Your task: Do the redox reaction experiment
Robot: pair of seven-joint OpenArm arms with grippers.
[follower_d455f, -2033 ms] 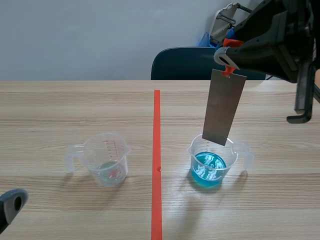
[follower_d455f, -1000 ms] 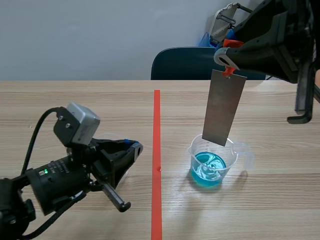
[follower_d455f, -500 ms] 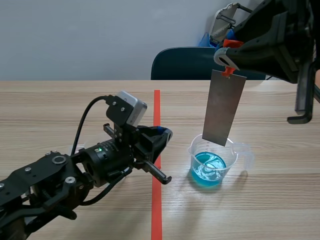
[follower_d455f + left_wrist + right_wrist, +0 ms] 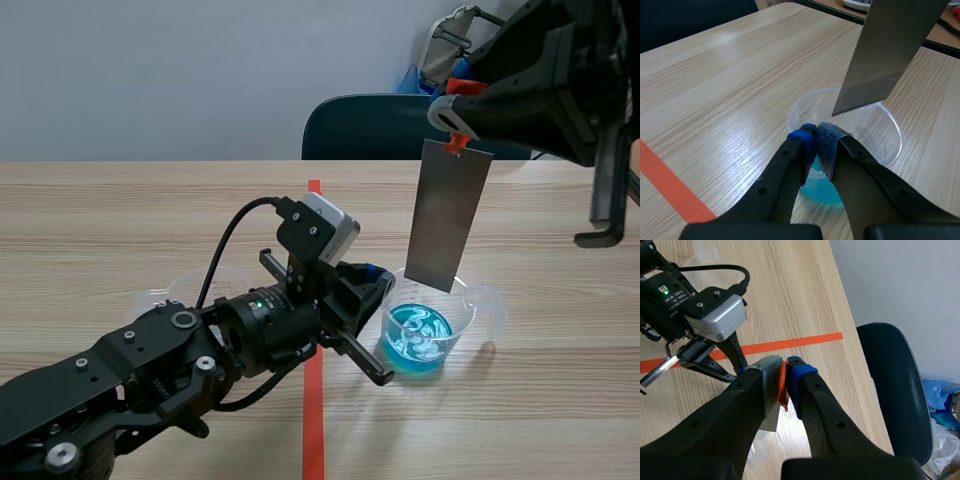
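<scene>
Wooden table (image 4: 100,220), dark chair (image 4: 370,125) behind. I find the empty beaker (image 4: 152,296) largely hidden behind the left arm. The left gripper (image 4: 816,131) has its fingers pressed together on nothing, at the near rim of the blue-liquid beaker (image 4: 425,335); whether they touch it I cannot tell. The right gripper (image 4: 782,372) is clamped on an orange clip (image 4: 782,385), and the metal plate (image 4: 447,215) hangs just above that beaker.

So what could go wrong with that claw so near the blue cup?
The left claw sits closed at the rim of the cup, so a nudge might tip it and spill the blue liquid. The metal plate hangs above from the right claw; lowered off-centre, it could strike the rim.
</scene>
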